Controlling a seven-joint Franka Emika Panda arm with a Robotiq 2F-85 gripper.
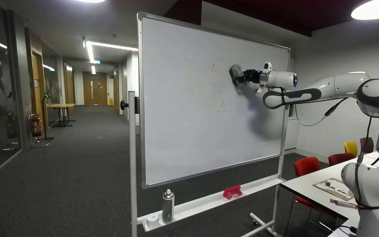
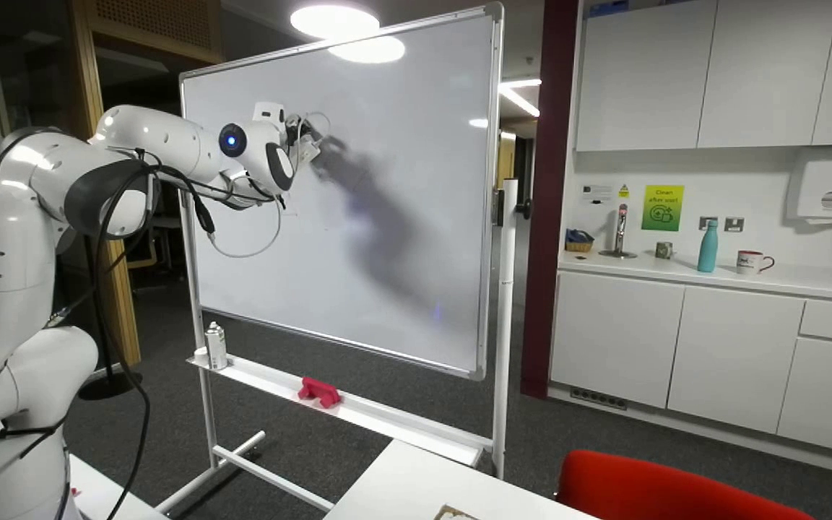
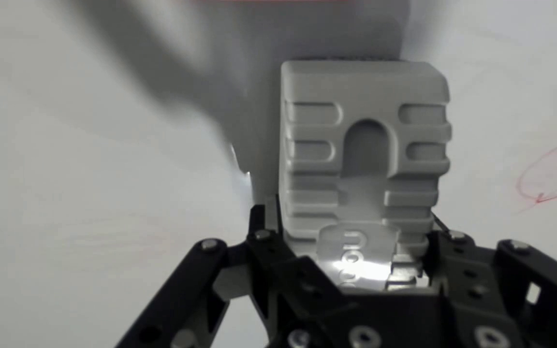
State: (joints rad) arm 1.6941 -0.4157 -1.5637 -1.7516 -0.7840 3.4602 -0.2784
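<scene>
- The gripper [image 3: 354,232] is closed on a grey eraser [image 3: 365,150], its jaws pressed to both sides and parted only by the eraser's width.
- The eraser is at the upper right of the whiteboard [image 1: 183,131] in an exterior view, ribbed back toward the gripper, dark underside toward the board; whether that underside touches the surface cannot be told.
- Left of the eraser, thin drawn marks run down the board: a broken figure [image 1: 213,67] at the top, a faint circle [image 1: 216,87] and a triangle [image 1: 222,107].
- In the wrist view, a red oval [image 3: 551,169] runs off the right edge, and pale smudges [image 3: 109,237] lie to the left.
- The robot arm [image 1: 336,86] reaches in from the right in an exterior view; its shadow [image 1: 265,121] falls on the board.
- Below the board, a white ledge [image 1: 202,204] bears a spray can [image 1: 168,209] at the left, a small white roll [image 1: 152,220] just beside it, and a red holder [image 1: 232,192] farther right.
- At the right is a white desk [image 1: 303,184] with a red-and-white marker [image 1: 344,203] on it; red chairs [image 1: 307,166] stand on its far side.
- Far right in an exterior view, a teal bottle [image 2: 708,247] stands near a mug [image 2: 750,262].
</scene>
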